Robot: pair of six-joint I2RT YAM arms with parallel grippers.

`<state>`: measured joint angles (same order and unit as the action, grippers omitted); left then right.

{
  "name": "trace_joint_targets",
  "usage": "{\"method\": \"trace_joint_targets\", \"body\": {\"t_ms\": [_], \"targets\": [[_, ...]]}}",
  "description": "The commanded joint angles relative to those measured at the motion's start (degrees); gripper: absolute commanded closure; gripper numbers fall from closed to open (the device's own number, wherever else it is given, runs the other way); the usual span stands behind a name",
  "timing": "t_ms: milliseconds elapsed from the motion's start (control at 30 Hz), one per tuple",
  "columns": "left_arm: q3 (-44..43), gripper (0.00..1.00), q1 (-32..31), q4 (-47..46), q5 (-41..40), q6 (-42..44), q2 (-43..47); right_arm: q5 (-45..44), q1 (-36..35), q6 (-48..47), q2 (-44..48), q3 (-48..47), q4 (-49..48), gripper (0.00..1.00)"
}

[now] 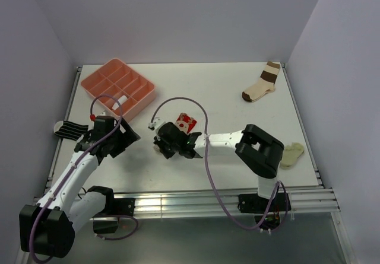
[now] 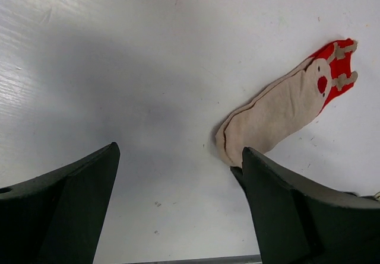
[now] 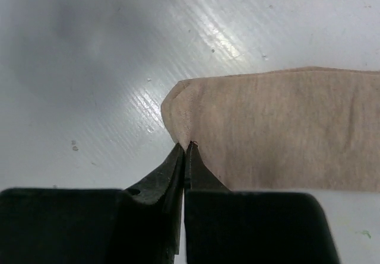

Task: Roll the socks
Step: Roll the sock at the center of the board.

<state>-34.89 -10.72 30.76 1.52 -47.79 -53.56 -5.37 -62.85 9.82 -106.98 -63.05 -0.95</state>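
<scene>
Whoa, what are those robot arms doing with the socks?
The right tool is pinched shut on the plain end of the tan sock. The sock lies flat on the white table and is not rolled yet. The left tool hangs wide open just beside it, holding nothing. A striped sock lies at the table's left edge.

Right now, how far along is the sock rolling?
One looks done: a plain white sock sits bundled in the pink tray. In hand: the right gripper is shut on the plain end of the tan sock, which lies flat, unrolled; the left gripper hovers open beside it. Left: the striped sock, flat on the table.
</scene>
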Motion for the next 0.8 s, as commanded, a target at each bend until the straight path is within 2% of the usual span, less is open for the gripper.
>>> {"method": "trace_joint_targets", "body": {"t_ms": [0,167,300,400,533,767], "targets": [[1.3,0.11,-0.3,-3.4,2.9,-2.1,-0.6,12.6,4.3,6.6,4.0,2.0,-4.5,1.00],[3.9,0.15,-1.4,-7.3,5.3,-4.3,-2.5,25.0,10.3,13.5,3.0,4.5,-9.4,1.00],[4.2,0.18,-4.3,-9.2,4.4,-5.6,-5.2,36.3,15.2,18.8,0.3,7.1,-16.5,1.00],[3.8,0.19,-7.0,-10.4,3.1,-6.5,-7.8,41.5,17.8,22.9,-1.9,8.9,-21.4,1.00],[3.7,0.23,-9.3,-12.7,2.6,-6.9,-10.8,47.6,20.8,29.4,-4.9,10.3,-27.7,1.00],[3.1,0.28,-12.7,-15.9,2.4,-7.2,-17.2,51.8,24.4,36.7,-10.7,12.0,-34.4,1.00]]}}
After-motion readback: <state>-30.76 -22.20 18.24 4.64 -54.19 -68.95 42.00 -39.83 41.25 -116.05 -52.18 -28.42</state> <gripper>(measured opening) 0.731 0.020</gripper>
